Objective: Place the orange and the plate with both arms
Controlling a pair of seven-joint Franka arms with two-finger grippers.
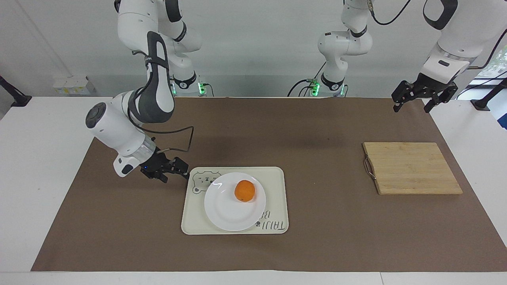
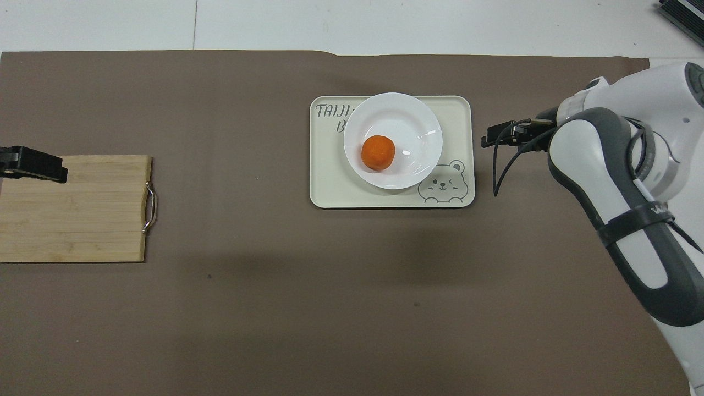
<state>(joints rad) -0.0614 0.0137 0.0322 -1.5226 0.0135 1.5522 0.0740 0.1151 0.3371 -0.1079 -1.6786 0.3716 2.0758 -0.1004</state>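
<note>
On the brown mat [image 1: 317, 221] covering the table sits a cream tray [image 1: 277, 176] w/ a bear drawing and lettering, roughly mid-table. White plate [image 1: 227, 209] rests on the tray, and the orange [image 1: 244, 190] sits on the plate, on the part of it toward the left arm's end. Nothing is gripping either one.

Right gripper [image 1: 170, 171] hangs low just beside the tray's edge on the right arm's end, over the mat, apart from tray and plate. Its jaws stand open, holding nothing. From overhead, the gripper [image 2: 498, 135] shows as a dark tip clear of the tray, w/ a black cable [image 2: 503, 159] looping off it.

Left gripper [image 1: 424, 97] is raised up at the left arm's end, over the cutting board; that arm waits. Jaws spread wide, empty. Wooden cutting board [image 1: 412, 168] w/ a metal handle [image 1: 369, 168] lies flat on the mat at that same end, well apart from the tray. Overhead, the left gripper [image 2: 33, 164] overlaps the board's corner, but facing view shows it well above.
</note>
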